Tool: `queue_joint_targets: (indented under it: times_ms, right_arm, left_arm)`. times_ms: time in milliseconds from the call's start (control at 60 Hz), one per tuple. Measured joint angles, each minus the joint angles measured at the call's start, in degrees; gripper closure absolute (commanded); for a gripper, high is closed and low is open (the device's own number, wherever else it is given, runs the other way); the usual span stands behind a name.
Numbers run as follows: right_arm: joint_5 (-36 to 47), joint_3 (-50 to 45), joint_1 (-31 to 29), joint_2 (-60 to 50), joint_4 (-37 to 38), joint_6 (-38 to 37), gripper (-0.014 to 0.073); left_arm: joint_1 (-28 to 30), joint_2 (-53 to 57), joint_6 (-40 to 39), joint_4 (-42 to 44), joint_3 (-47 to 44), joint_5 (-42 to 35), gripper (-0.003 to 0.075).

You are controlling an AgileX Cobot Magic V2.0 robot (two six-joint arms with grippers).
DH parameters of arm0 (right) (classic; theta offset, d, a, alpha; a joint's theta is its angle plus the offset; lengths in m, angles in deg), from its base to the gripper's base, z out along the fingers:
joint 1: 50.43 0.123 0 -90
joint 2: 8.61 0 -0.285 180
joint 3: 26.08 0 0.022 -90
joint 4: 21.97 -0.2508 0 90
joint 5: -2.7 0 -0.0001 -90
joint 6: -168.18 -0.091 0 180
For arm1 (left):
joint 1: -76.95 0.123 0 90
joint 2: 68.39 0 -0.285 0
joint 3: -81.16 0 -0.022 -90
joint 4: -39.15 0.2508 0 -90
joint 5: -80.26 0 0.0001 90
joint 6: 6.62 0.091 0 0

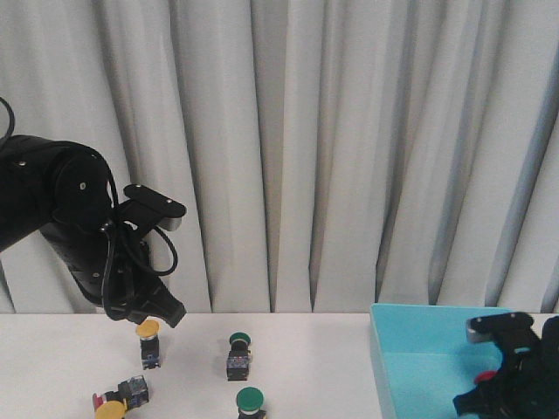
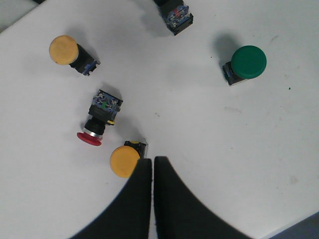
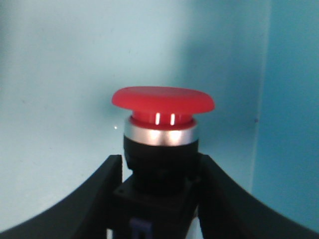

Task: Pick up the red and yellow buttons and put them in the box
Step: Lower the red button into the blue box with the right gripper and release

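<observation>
My left gripper (image 1: 171,312) is shut and empty, raised above the table's left side. In the left wrist view its fingertips (image 2: 152,160) sit beside a yellow button (image 2: 124,161), with a red button (image 2: 93,130) lying on its side close by and another yellow button (image 2: 63,50) farther off. In the front view one yellow button (image 1: 148,331) stands upright just below the gripper, and a red and yellow pair (image 1: 109,407) lies at the front left. My right gripper (image 3: 159,162) is shut on a red button (image 3: 163,102) inside the turquoise box (image 1: 410,367), low near its floor (image 1: 486,381).
Two green-capped switches (image 1: 240,342) (image 1: 251,401) stand mid-table; one shows in the left wrist view (image 2: 247,61), and the dark body of another switch (image 2: 174,14) sits at that frame's edge. White curtains hang behind the table.
</observation>
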Motion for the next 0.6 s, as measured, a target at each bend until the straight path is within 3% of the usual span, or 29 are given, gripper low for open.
queue_joint_targets:
  times_ms: [133, 450, 600]
  right_arm:
    - [0.3, 0.1, 0.0, 2.9, -0.1, 0.4, 0.0472]
    - [-0.7, 1.3, 0.0, 6.0, -0.9, 2.1, 0.02]
    - [-3.1, 4.9, 0.0, 5.9, -2.7, 3.1, 0.0112]
  left_arm:
    - [0.0, 0.0, 0.0, 0.0, -0.2, -0.5, 0.0725]
    - [0.0, 0.0, 0.0, 0.0, -0.2, -0.6, 0.0725]
    - [0.0, 0.0, -0.8, 0.8, -0.2, -1.9, 0.0722]
